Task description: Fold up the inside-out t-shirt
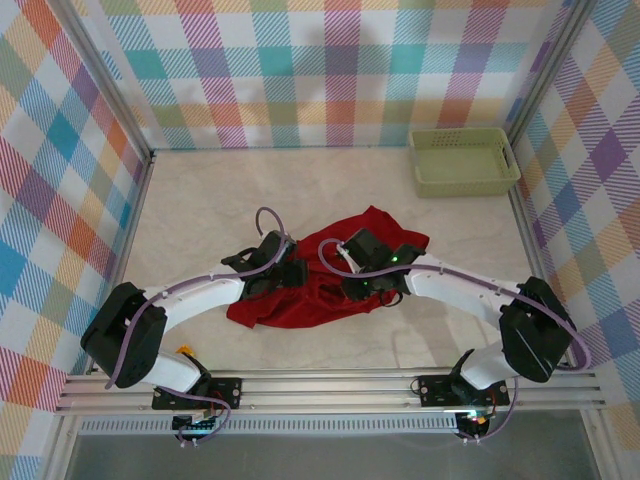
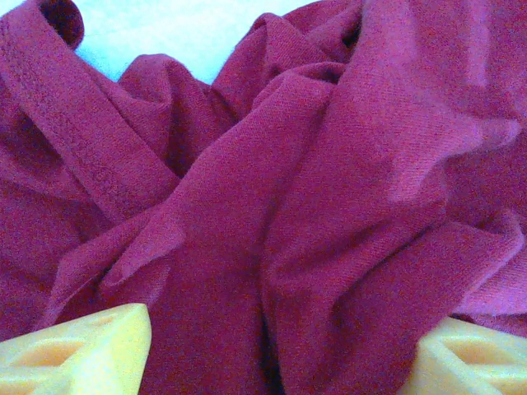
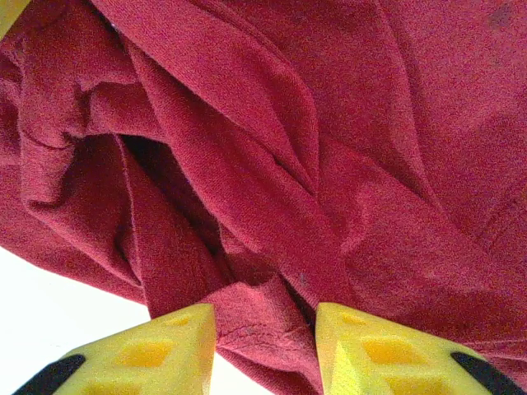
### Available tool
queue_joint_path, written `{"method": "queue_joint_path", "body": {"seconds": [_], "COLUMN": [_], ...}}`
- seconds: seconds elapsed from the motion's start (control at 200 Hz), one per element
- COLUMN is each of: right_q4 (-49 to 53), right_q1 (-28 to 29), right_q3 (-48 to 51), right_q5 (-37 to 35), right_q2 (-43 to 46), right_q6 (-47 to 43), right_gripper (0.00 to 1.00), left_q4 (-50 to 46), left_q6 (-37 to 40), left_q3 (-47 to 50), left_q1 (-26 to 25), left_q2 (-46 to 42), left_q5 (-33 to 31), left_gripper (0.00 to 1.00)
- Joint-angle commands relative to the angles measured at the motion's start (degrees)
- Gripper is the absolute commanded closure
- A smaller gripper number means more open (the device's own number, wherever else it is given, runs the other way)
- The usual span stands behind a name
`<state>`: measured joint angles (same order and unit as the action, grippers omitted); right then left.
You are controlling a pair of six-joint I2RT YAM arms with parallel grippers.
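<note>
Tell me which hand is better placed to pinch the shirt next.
Right, probably. The right hand has a hemmed edge of the t-shirt between its fingers; the left hand faces bunched folds.

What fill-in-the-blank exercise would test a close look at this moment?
1. The crumpled t-shirt is deep ___.
2. The pale green basket stands at the far ___ corner of the table.
3. A fold of the shirt lies ___ the two fingers of the right gripper.
4. The fingers of the left gripper are coloured ___.
Missing words: red; right; between; yellow.
</note>
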<state>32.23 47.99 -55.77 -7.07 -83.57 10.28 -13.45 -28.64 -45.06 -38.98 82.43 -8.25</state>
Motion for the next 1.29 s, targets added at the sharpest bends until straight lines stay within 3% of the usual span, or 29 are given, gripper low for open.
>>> {"method": "queue_joint_path", "body": {"seconds": [0.0, 0.255, 0.53, 0.755, 0.915, 1.115, 1.29], "right_q4": [1.0, 0.7, 0.5, 0.7, 1.0, 0.1, -1.9], "right_q1": [-0.1, -0.1, -0.1, -0.1, -0.1, -0.5, -5.0], "right_q3": [-1.8, -2.3, -2.9, -2.8, -1.6, 0.6, 3.5], "right_q5": [-0.6, 0.4, -0.6, -0.2, -0.7, -5.9, -10.0], "right_q2": [-1.7, -3.1, -5.8, -4.1, 0.8, 9.6, 19.8], "right_q6": [-1.3, -1.5, -2.0, -2.4, -1.8, 0.4, 4.5], "right_gripper": [0.62, 0.65, 0.62, 0.86, 1.0, 1.0, 1.0], "left_q4": [-0.9, -1.0, -1.0, -1.0, -1.3, -4.6, -10.7], "left_q6": [1.2, 1.4, 1.3, 1.2, 0.6, -0.3, -1.2], "left_q3": [-0.9, -1.1, -0.8, -0.5, -0.3, 0.0, 1.0], "left_q1": [-0.1, -0.1, 0.0, 0.1, 1.2, 3.7, 6.9], "left_q2": [-1.0, -1.0, -1.1, -1.3, -2.1, -6.4, -13.1], "left_q5": [-1.0, -1.1, -1.0, -1.2, -1.2, -1.2, -4.2], "left_gripper": [0.28, 0.28, 0.28, 0.27, 0.27, 0.23, 0.16]}}
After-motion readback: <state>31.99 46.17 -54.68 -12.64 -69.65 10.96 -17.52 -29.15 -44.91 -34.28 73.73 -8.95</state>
